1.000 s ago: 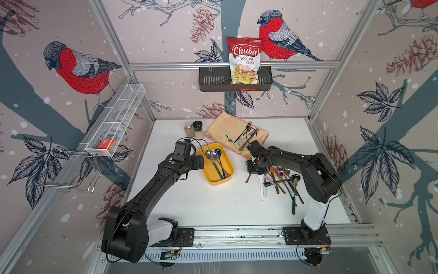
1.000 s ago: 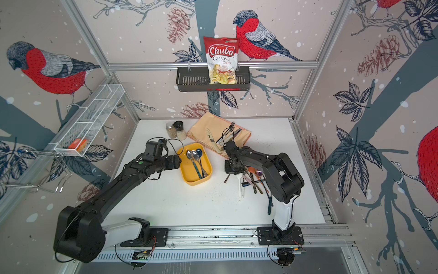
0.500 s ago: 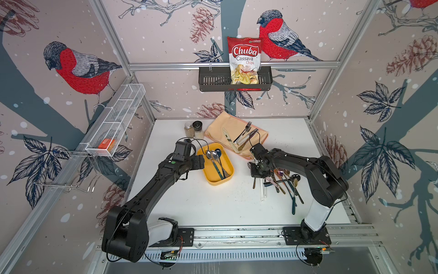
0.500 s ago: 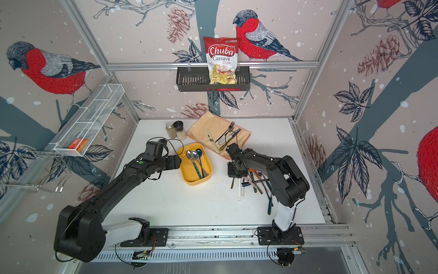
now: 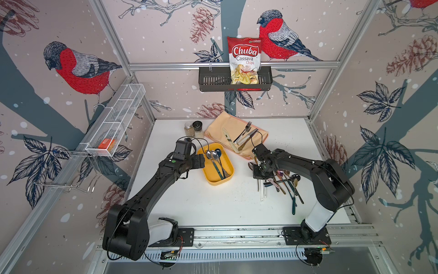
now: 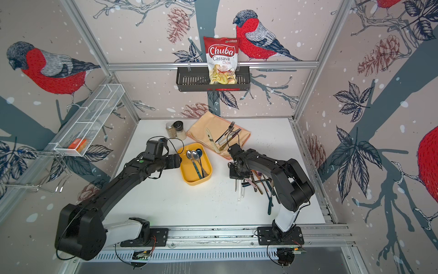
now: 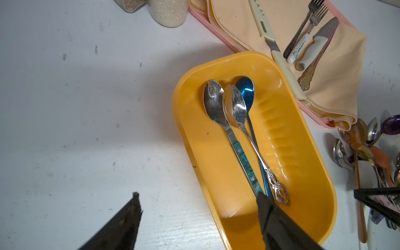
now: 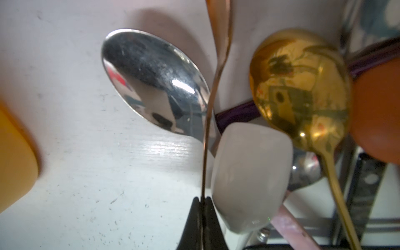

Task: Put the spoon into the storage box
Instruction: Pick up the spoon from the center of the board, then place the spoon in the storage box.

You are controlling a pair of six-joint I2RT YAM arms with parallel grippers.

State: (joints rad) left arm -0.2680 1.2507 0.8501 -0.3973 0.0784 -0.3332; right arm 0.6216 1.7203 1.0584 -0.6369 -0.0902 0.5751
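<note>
The yellow storage box [image 5: 211, 176] [image 6: 189, 176] sits mid-table and holds three spoons, two silver and one blue [image 7: 244, 91]. My left gripper [image 7: 197, 193] [image 5: 201, 161] is open and straddles the box's rim, with one finger inside and one over the table. In the right wrist view, my right gripper [image 8: 202, 198] is shut on the thin handle of a copper-coloured spoon [image 8: 221, 39] [image 7: 356, 133], at the left edge of a pile of loose cutlery [image 5: 284, 182]. A silver spoon [image 8: 151, 80], a white one [image 8: 249, 173] and a gold one [image 8: 298, 86] lie right beside that grip.
A peach cloth [image 5: 237, 132] on a pink tray carries knives and forks behind the box. Two shakers [image 5: 194, 129] stand at the back. A black shelf basket [image 5: 213, 79] with a chips bag hangs on the rear wall. A white wire basket [image 5: 116, 121] hangs on the left wall.
My right gripper has moved a little toward the front into the cutlery pile and its jaws have closed on the copper spoon's handle. The left arm has stayed still.
</note>
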